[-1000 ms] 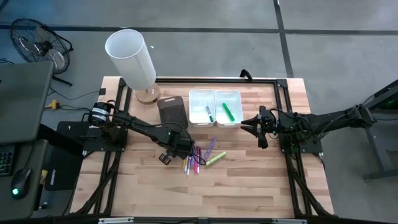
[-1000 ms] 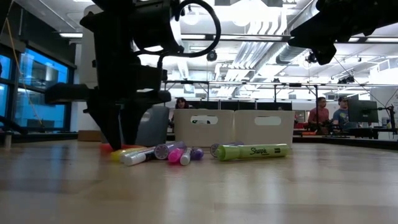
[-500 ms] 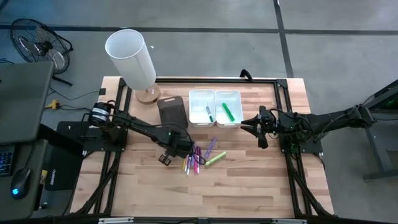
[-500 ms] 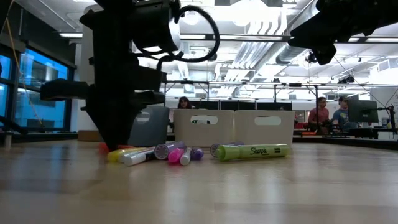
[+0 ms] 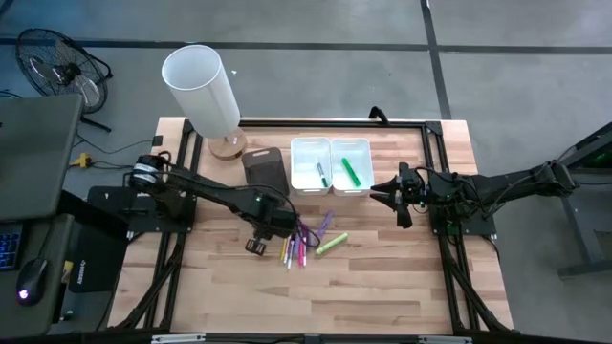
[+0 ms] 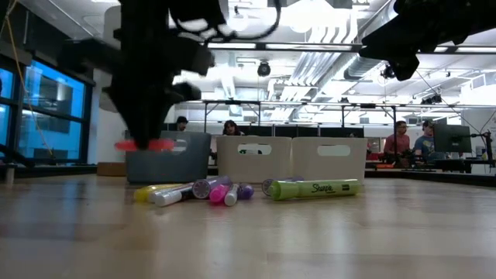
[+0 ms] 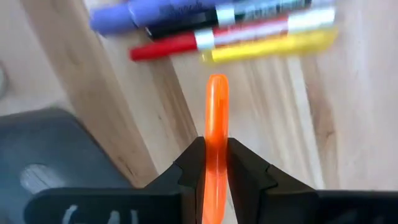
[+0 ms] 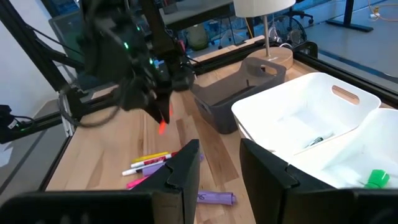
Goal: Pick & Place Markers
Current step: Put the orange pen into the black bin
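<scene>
Where left claw (image 7: 216, 163) closes, orange marker (image 7: 216, 118) between fingers.

The orange marker (image 7: 216, 149) runs off the left wrist view's edge.

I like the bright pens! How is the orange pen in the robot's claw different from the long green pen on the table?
The orange marker is pinched in the shut left gripper and lifted off the wooden table; the green marker lies flat on it, untouched. The orange one hangs in front of the dark grey bin; the green one rests apart from the pile. Both are thin, bright markers.
</scene>
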You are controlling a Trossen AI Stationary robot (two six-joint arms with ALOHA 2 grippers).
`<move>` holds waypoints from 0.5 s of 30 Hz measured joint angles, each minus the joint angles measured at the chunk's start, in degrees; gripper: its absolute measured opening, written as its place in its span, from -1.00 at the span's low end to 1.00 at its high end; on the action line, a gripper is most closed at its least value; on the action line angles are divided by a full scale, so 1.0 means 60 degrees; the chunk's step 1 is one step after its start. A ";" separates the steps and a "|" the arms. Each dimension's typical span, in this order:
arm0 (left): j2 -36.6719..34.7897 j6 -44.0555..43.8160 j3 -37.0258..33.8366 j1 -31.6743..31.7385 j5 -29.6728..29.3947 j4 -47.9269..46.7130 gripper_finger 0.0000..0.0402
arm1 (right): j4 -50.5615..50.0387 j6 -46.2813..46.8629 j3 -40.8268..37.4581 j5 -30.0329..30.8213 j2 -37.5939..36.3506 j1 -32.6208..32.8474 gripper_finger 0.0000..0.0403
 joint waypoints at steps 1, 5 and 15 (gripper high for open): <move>-0.0161 -0.0186 -0.0004 0.0000 -0.0007 -0.0068 -0.75 | 0.0004 -0.0002 0.0000 0.0000 0.0002 0.0000 -0.49; -0.1022 -0.1211 0.0008 0.0108 -0.0100 -0.0345 -0.75 | 0.0007 -0.0002 0.0000 0.0000 0.0002 -0.0002 -0.49; -0.2817 -0.4772 -0.0387 0.1123 -0.0302 -0.0906 -0.75 | 0.0050 -0.0002 0.0000 -0.0001 -0.0001 -0.0001 -0.49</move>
